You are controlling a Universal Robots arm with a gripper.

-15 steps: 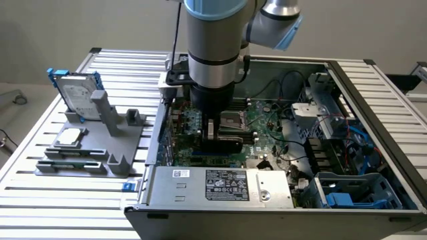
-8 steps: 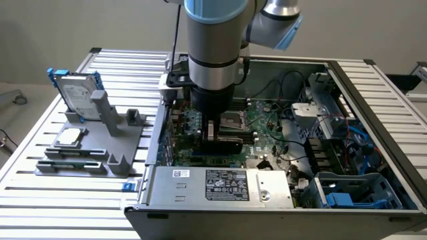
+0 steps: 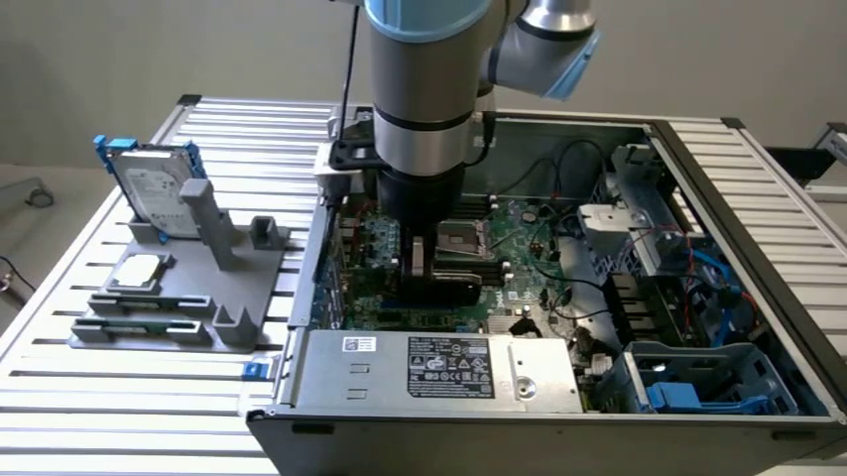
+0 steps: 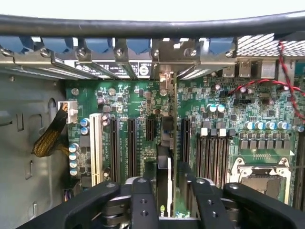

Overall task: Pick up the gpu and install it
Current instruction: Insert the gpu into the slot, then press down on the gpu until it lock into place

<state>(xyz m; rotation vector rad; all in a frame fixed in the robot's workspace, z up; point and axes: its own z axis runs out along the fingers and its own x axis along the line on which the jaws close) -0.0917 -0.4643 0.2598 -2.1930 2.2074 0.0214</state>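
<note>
The gpu (image 4: 167, 157) stands on edge between my fingers (image 4: 143, 200), with its green board on one side and its black cover on the other. Its silver end bracket (image 4: 164, 78) reaches the rear slot openings of the case. The card sits low over the black expansion slots (image 4: 131, 143) of the motherboard (image 4: 124, 100), in line with one of them; I cannot tell whether it is seated. In the exterior view my gripper (image 3: 430, 266) is down inside the open computer case (image 3: 715, 149), part open around the dark card (image 3: 447, 290).
A grey holder (image 3: 198, 297) on the slatted table at the exterior view's left carries a silver hard drive in a blue frame (image 3: 153, 188) and a small square chip (image 3: 143, 270). The power supply (image 3: 437, 367), processor socket (image 4: 259, 174), cables (image 4: 267, 86) and drive cage (image 3: 649, 228) crowd the case.
</note>
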